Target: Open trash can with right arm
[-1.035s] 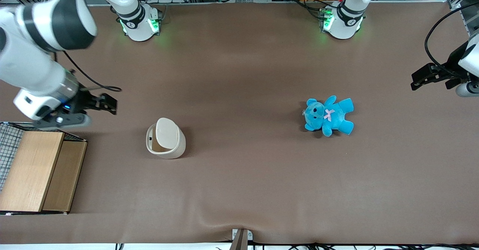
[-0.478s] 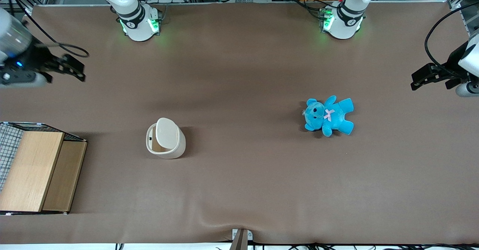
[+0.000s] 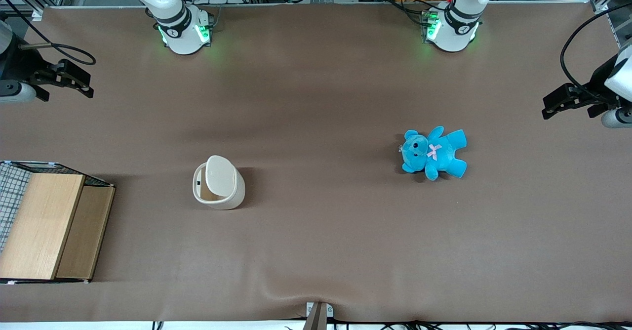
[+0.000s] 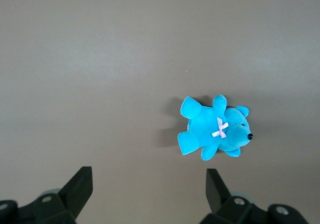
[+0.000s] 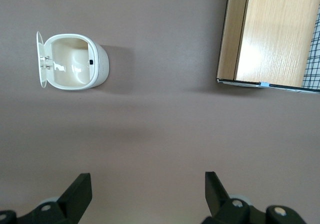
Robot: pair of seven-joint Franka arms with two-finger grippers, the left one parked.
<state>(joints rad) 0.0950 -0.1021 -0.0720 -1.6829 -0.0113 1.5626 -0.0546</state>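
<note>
One trash can is sitting on the brown table, toward the working arm's end; its lid is standing up & the can is open; the wrist view is looking right down inside & nothing is showing in there, just the pale inner walls. One wooden box is resting near the can, even closer to the working arm's end, w/ a black wire grid touching its side; can't tell what's inside the box. One blue teddy w/ a pink bow is lying flat toward the parked arm's end, well apart from the can. The right arm's gripper is hanging at the table's edge, farther from the front camera than the can & the box, well apart from both; its fingers are spread wide & gripping nothing.
</note>
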